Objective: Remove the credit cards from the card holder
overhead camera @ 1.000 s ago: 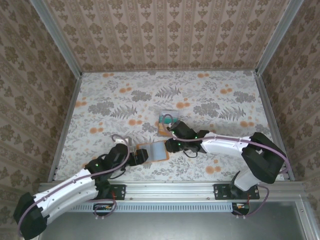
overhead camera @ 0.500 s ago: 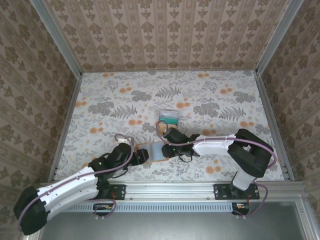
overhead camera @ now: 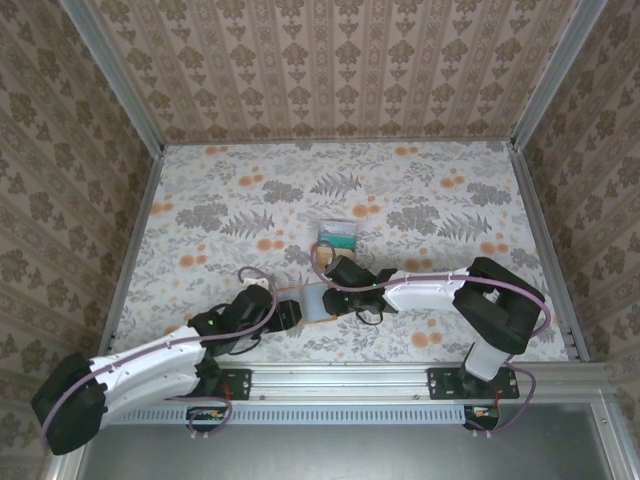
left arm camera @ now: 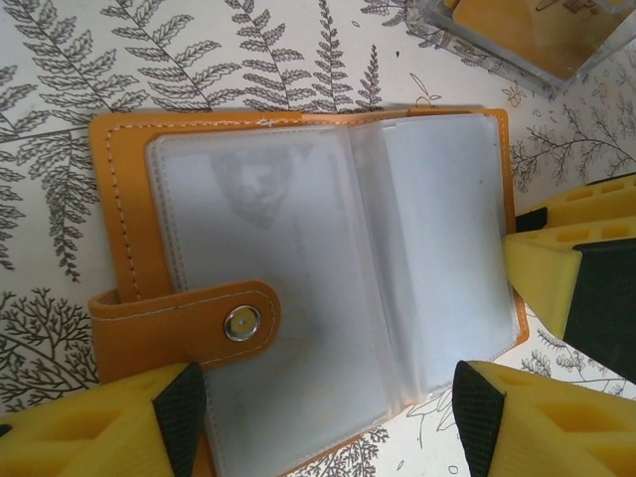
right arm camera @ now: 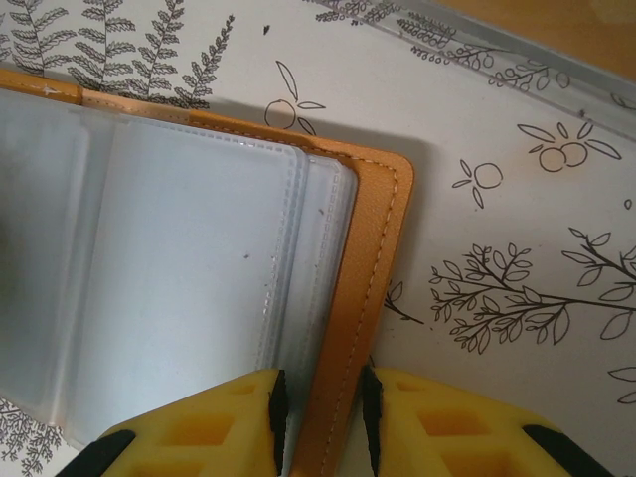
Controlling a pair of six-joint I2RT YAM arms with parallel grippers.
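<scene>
Floral-printed tabletop (overhead camera: 420, 210) is enclosed on three sides by patterned wallpaper walls (overhead camera: 330, 70).

At lower left, the left gripper (left arm camera: 328, 422) reaches in low over the near end of the card holder (left arm camera: 298, 258). Its jaws stand wide, one yellow finger on each side of that end. Whether the pads press the holder cannot be told.

The holder lies open and flat near the table's front centre, between the two grippers. Its orange cover is down and its grey-blue pockets (left arm camera: 417, 248) face up. The snap strap (left arm camera: 189, 323) is folded over the left pocket, through which a faint portrait shows.

Just beyond the holder an orange-tan card (overhead camera: 324, 258) lies in a clear plastic box on the table, with a teal card (overhead camera: 338, 238) beyond that.

From the right, the right gripper (right arm camera: 323, 422) has its jaws nearly together, over the holder's orange cover edge.
</scene>
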